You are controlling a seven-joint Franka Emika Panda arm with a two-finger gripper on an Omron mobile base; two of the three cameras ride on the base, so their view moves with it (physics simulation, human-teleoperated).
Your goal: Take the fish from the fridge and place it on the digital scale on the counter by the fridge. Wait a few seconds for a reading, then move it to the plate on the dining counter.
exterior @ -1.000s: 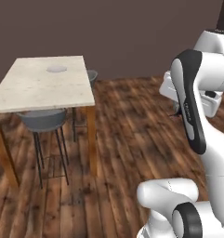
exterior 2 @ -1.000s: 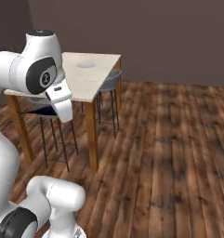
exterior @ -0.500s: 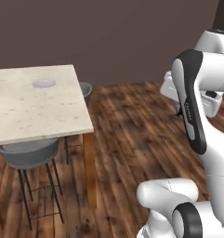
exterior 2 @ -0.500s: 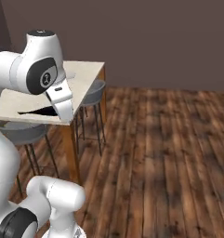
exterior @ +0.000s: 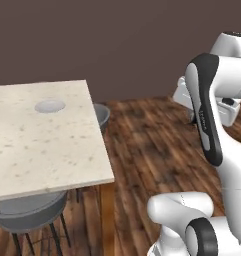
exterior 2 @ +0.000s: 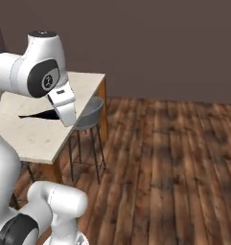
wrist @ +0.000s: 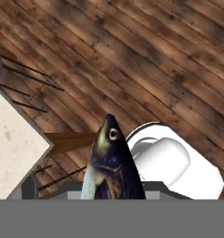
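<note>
Base has driven closer — dining counter [exterior: 47, 145] looms larger than earlier. Gripper clamped on fish [wrist: 111, 165], carried over floor; plate [exterior: 50, 105] waits bare — final placement left.

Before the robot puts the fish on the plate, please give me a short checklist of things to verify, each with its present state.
1. Fish in the gripper: ok, it pokes out head first in the hand view, and the gripper is shut on it.
2. Plate is free: ok, nothing lies on it.
3. Plate sits on the dining counter: ok, toward its far side.
4. Fish is above the dining counter: not ok, the hand view shows wooden floor beneath it, with the counter corner off to one side.
5. Fingertip placement on the fish: cannot tell, the fish hides it.
6. Stool clear of the plate: ok, it stands at the counter edge.
</note>
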